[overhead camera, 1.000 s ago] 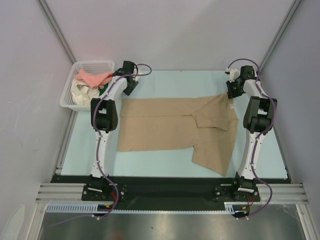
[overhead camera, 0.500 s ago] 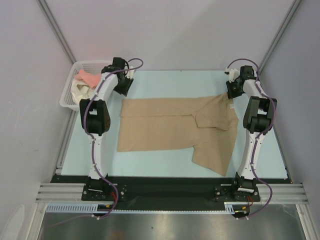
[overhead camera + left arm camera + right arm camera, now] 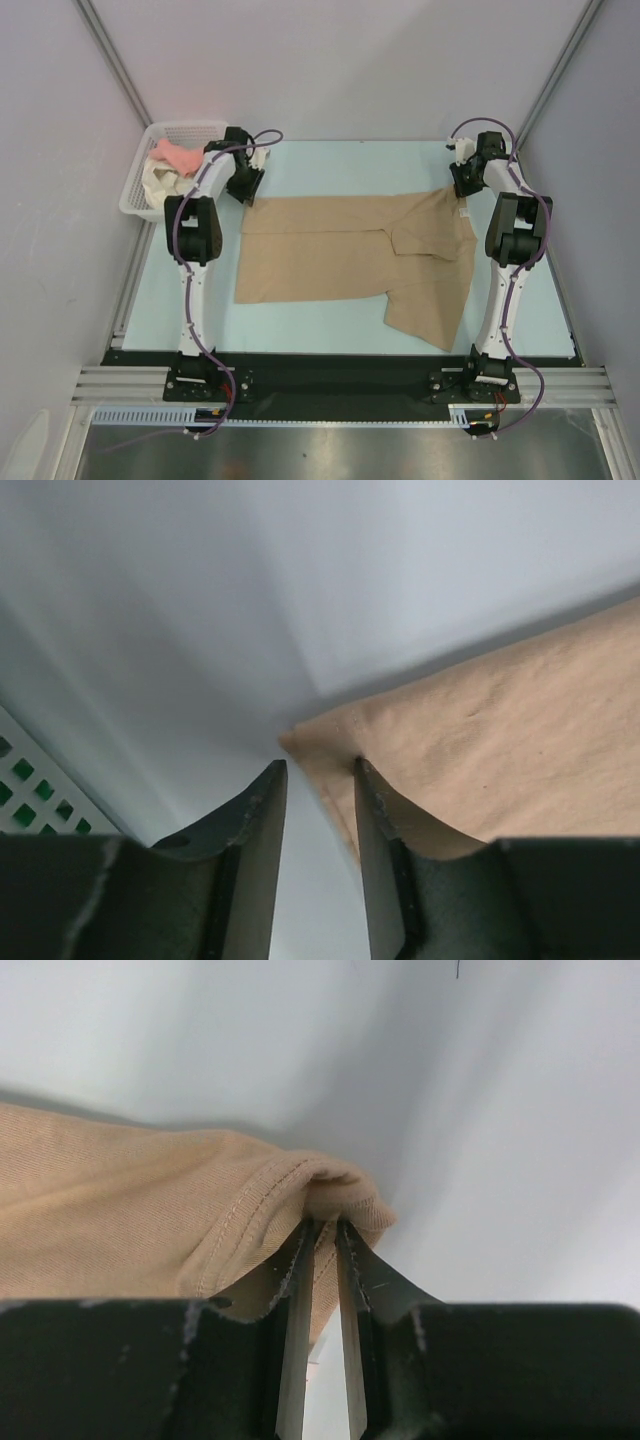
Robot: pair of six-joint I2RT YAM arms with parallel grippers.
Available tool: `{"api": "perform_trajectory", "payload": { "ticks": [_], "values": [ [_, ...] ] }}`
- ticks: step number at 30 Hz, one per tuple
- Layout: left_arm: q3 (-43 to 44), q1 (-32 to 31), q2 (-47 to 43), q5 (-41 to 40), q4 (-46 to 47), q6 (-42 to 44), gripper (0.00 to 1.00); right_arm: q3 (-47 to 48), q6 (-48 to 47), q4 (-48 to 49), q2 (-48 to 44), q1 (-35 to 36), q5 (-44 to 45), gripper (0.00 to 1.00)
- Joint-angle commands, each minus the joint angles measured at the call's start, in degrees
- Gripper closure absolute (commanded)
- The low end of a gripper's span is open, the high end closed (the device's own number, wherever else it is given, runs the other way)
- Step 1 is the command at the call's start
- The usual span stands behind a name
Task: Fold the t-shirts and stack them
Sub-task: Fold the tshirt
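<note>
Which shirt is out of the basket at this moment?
The tan shirt, spread flat on the table. The pink shirt and cream shirt lie bunched in the basket.

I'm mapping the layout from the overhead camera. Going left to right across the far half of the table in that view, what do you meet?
white mesh basket → left end effector → tan t-shirt → right end effector, pinching the shirt's far right corner.
</note>
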Motion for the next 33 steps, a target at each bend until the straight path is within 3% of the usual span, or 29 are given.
{"api": "perform_trajectory", "payload": {
  "ticks": [1, 8, 9, 10, 12, 33],
  "values": [
    [2.0, 0.0, 1.2, 1.3, -0.7, -0.2, 0.63, -1.7, -0.7, -0.9, -0.8, 0.3, 1.9, 0.79],
    [3.0, 0.0, 2.7, 1.3, -0.4, 0.0, 0.88, -2.3, -0.6, -0.7, -0.6, 0.4, 2.4, 0.81],
    [3.3, 0.0, 3.0, 1.0, -0.4, 0.0, 0.98, -2.3, -0.7, -0.5, -0.4, 0.4, 2.7, 0.83],
    [3.4, -0.1, 3.2, 0.8, -0.1, 0.0, 1.0, -2.3, -0.6, -0.5, -0.1, 0.3, 2.8, 0.92],
    [3.8, 0.0, 3.5, 0.1, 0.3, 0.1, 1.0, -2.2, -0.2, -0.1, 0.1, 0.2, 3.0, 1.0],
    [15.7, -0.1, 11.2, -5.5, 3.8, 0.9, 0.99, 7.7, 0.0, 3.3, 7.3, 0.0, 5.2, 1.0]
  ]
}}
